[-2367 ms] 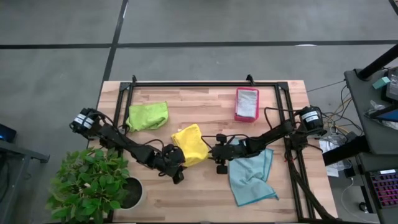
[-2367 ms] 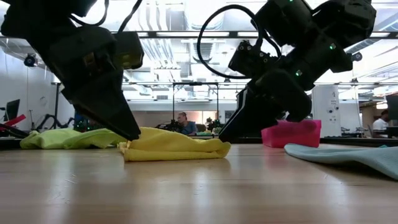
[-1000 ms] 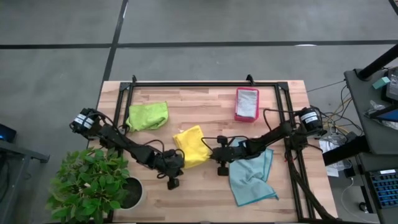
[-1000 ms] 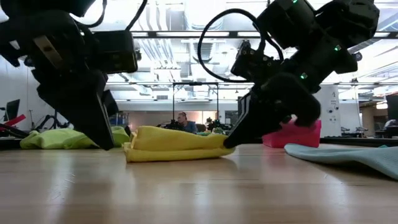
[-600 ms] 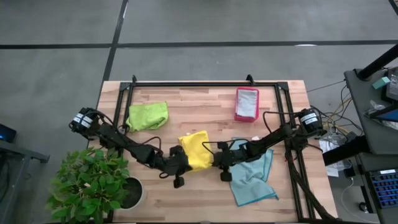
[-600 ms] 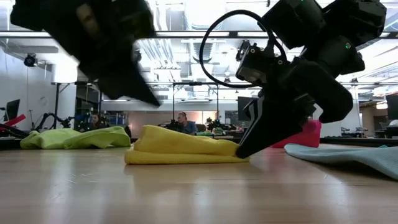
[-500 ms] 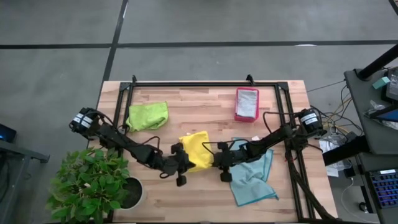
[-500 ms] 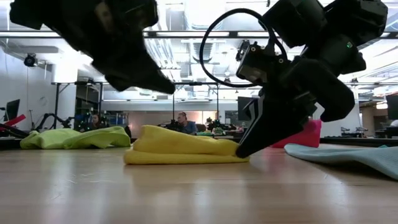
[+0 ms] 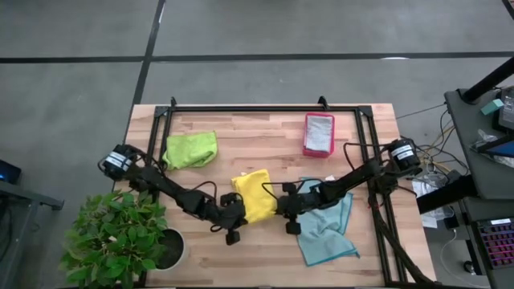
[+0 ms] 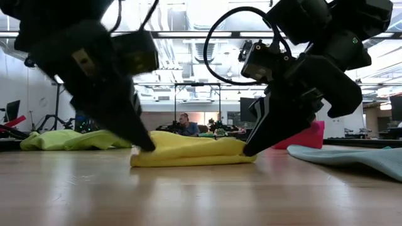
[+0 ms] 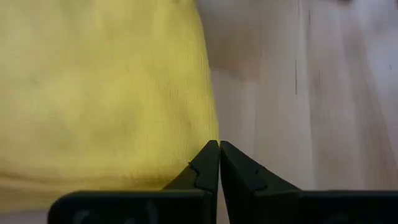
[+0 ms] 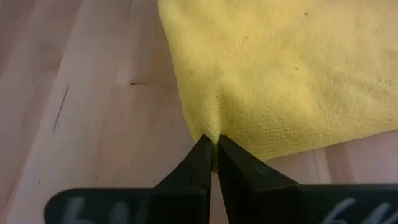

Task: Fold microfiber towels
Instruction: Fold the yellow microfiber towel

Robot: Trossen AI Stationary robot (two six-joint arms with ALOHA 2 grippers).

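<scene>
A yellow microfiber towel point(image 9: 253, 194), folded into a thick pad, lies flat in the middle of the table. My left gripper point(image 9: 238, 212) is shut, with its tips at the pad's left edge by the near corner. My right gripper point(image 9: 277, 204) is shut on the pad's near right corner. A lime green towel point(image 9: 191, 149) lies bunched at the far left. A light blue towel point(image 9: 325, 225) lies spread to the right, under the right arm. My left gripper's shut fingertips point(image 11: 214, 152) meet the yellow towel's left edge point(image 11: 208, 118) close to its near corner, slanting down from the table's left. No cloth shows between them. The towel lies flat on the table. My right gripper pinches the yellow towel's near right corner point(image 12: 214, 127) between its fingertips, slanting down from the table's right. The cloth puckers just ahead of the tips. How many layers it has I cannot tell. The rest of the towel point(image 10: 188, 150) lies on the table.
A pink-red tray point(image 9: 319, 134) holding a pale cloth stands at the far right. A black frame point(image 9: 265, 107) runs along the far edge and down both sides. A potted plant point(image 9: 120, 237) overhangs the near left corner. Bare wood point(image 9: 257, 257) shows along the near edge.
My right gripper has drawn the yellow towel a little toward the table's right and near edge, and the towel has turned squarer to the table. My left gripper has risen from the table left of the towel, swung toward it and come down at its left edge.
</scene>
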